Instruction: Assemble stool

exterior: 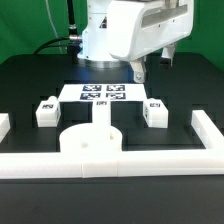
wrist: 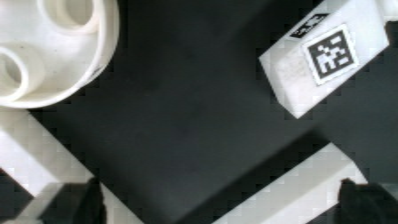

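The round white seat (exterior: pixel 95 143) lies against the front rail; its sockets show in the wrist view (wrist: pixel 45 50). One white leg (exterior: pixel 102 115) stands or lies just behind the seat, touching it; I cannot tell which. A second tagged leg (exterior: pixel 45 112) lies at the exterior view's left. A third tagged leg (exterior: pixel 153 113) lies at the right and also shows in the wrist view (wrist: pixel 326 58). My gripper (exterior: pixel 140 72) hangs above the table in front of the right leg. It is open and empty, fingers wide apart (wrist: pixel 214 205).
The marker board (exterior: pixel 103 93) lies behind the seat. A long white rail (exterior: pixel 120 163) runs along the front, with arms at the left (exterior: pixel 3 125) and right (exterior: pixel 205 128). A white strip (wrist: pixel 276 185) runs diagonally between my fingers; I cannot tell what it is.
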Tool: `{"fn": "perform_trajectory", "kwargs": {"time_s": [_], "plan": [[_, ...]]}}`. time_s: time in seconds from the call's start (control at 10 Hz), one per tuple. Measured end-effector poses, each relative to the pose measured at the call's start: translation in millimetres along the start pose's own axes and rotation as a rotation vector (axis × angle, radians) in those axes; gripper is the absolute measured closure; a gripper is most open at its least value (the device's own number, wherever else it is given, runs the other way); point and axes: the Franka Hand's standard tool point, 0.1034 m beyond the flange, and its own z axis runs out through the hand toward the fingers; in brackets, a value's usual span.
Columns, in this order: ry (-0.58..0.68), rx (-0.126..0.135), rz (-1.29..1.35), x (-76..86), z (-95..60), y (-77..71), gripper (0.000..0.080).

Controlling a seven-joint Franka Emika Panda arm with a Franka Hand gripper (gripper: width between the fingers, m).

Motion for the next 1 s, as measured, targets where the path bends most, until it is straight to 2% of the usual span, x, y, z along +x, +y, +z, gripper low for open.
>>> {"fn": "perform_trajectory", "kwargs": {"time_s": [0.6,0.7,0.8,1.0], "plan": [[-0.001,0.002,0.001,-2.1,1.3,1.4,0.0150],[0.009,0.006,-0.069,-19.7,12.2,18.0,0.0150],[0.005,0.014,-0.059,-33.0,21.1,28.2,0.0150],[0.013,0.020,-0.113,-50.3,41.9,45.5,0.0150]]}}
